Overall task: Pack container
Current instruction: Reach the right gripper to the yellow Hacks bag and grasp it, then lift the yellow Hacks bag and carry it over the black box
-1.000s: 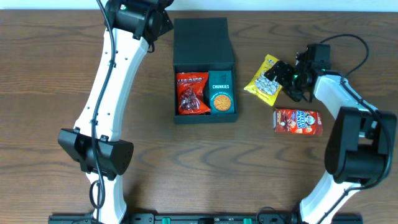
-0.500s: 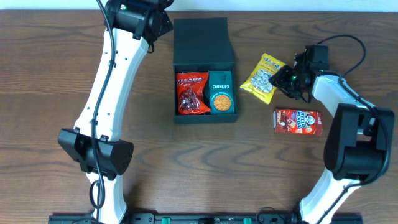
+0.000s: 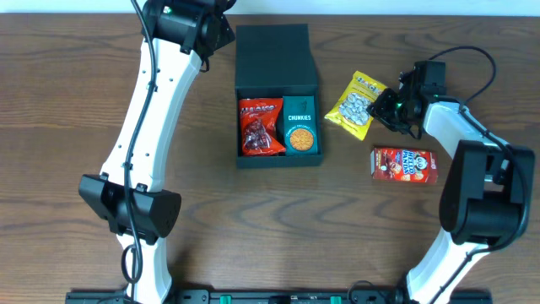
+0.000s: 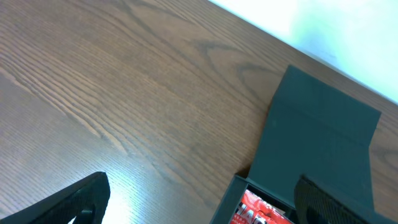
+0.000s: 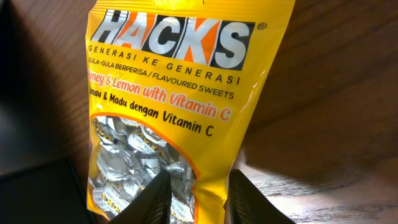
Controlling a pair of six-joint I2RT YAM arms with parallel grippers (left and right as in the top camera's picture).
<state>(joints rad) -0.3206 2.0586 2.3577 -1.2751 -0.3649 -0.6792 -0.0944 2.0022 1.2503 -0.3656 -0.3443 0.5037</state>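
Yellow sweets bag point(image 5: 168, 93) reads "HACKS"; small teal box point(image 3: 299, 127) reads "CHUNKIES".

The left wrist view's bottom edge cuts off the container point(image 4: 323, 137), leaving only a sliver of red packet point(image 4: 258, 210). In the right wrist view, the lower end of the yellow sweets packet point(image 5: 168, 93) seems hidden behind the right end effector point(image 5: 198, 199).

Dark teal container point(image 3: 276, 55), yellow sweets bag point(image 3: 358, 105), brown wood-grain table point(image 3: 51, 127).
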